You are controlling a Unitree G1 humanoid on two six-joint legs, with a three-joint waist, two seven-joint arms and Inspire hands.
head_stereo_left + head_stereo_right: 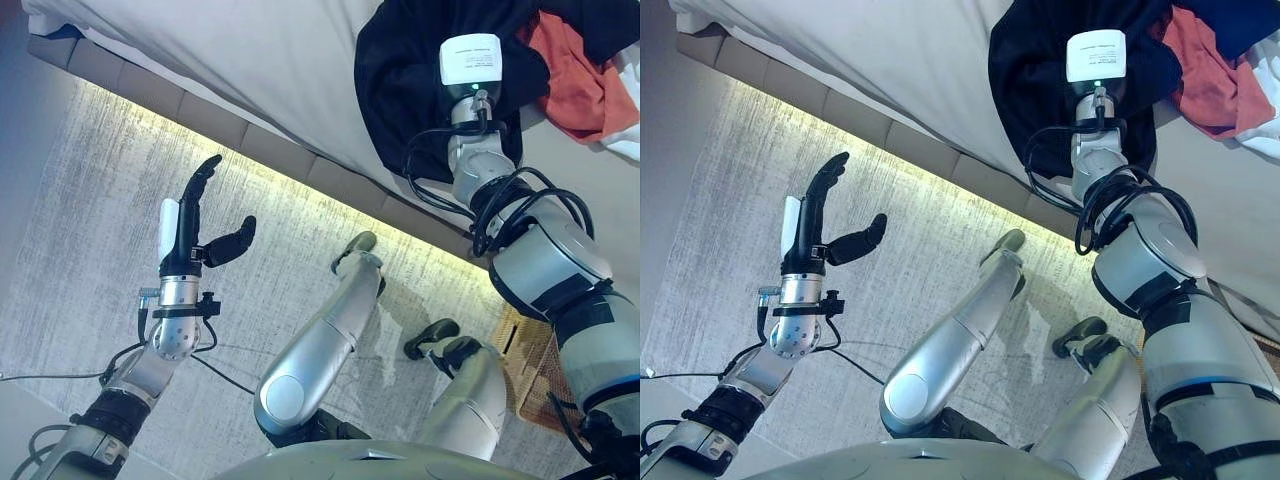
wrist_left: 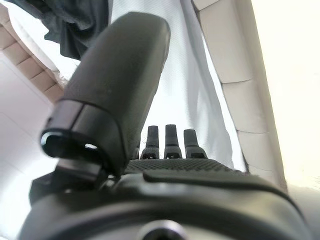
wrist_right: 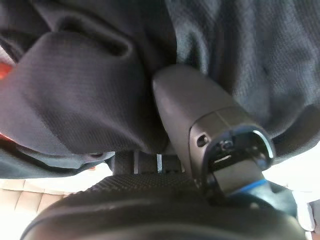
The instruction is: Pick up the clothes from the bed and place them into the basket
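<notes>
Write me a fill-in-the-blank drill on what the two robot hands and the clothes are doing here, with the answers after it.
1. The right robot hand is pressed into a ____ garment on the bed.
2. The left robot hand hovers over the floor, fingers straight, holding ____.
3. Beside the dark garment lies an ____ cloth.
4. The wicker basket stands on the ____.

Missing words: black; nothing; orange; floor
</notes>
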